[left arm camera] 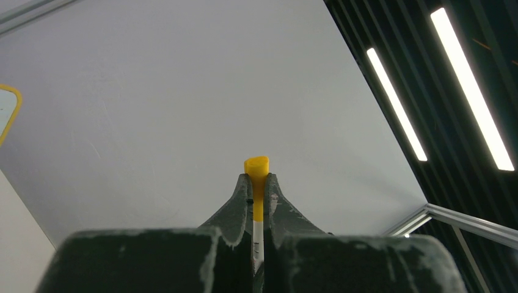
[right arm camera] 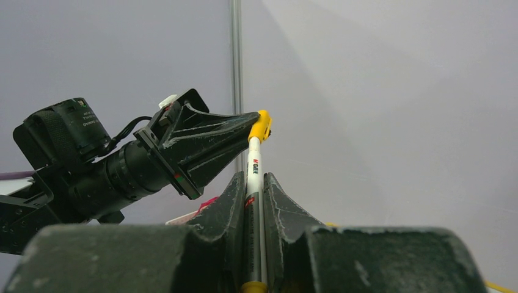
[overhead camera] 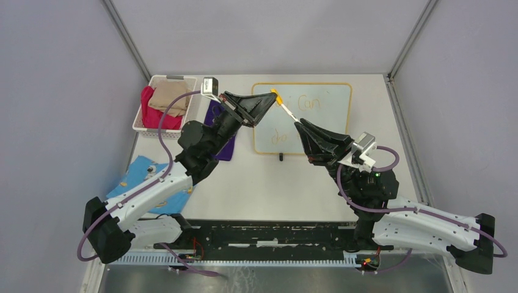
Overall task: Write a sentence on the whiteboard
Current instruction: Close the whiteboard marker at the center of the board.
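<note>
A basket (overhead camera: 164, 104) of folded cloths is sitting well left of the whiteboard (overhead camera: 333, 131), out of the working area. Above the whiteboard's upper left corner, the left gripper (overhead camera: 273, 97) is pinching the yellow cap (left arm camera: 256, 166) of a marker (overhead camera: 288, 112), jaws clamped on it. The marker is slanting across the whiteboard's left half to the right gripper (right arm camera: 253, 182), which is clamping the white barrel. Each arm is holding one end so the cap can slide along the barrel. The sentence (overhead camera: 308, 104) is lying on the whiteboard, "Can" above "do" legible and the rest hidden by the arms, so capping is looking likelier than uncapping.
</note>
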Controlling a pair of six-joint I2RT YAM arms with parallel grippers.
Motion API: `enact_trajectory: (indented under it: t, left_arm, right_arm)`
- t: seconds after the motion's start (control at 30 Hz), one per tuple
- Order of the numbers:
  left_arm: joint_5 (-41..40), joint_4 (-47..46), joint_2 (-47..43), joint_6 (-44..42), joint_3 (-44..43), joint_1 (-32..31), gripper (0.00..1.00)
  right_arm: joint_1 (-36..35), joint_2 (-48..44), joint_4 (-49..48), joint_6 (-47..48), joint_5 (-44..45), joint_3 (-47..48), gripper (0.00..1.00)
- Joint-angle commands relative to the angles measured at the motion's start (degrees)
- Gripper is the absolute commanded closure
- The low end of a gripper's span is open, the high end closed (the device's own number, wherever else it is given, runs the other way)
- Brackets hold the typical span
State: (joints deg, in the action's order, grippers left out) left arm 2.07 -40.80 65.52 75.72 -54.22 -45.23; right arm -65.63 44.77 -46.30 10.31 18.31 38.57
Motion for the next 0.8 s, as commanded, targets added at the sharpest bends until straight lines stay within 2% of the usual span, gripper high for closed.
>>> enact_trajectory:
  t: [0.0, 0.27, 0.77]
  left_arm:
    - [0.3, 0.2, -1.0, -4.4, -0.4, -0.7, 0.98]
    - [0.2, 0.3, -0.8, -5.0, -0.7, -2.0, 0.98]
    - [-4.9, -5.3, 0.5, -0.6, 1.2, -4.9, 0.98]
  right_arm:
    - [-0.4, -0.8, -2.9, -0.3, 0.9, 1.8, 1.00]
    - [-0.4, -0.3, -3.5, 0.1, 1.8, 1.4, 1.00]
    - [-0.4, 1.4, -13.5, 0.9, 8.9, -1.7, 1.00]
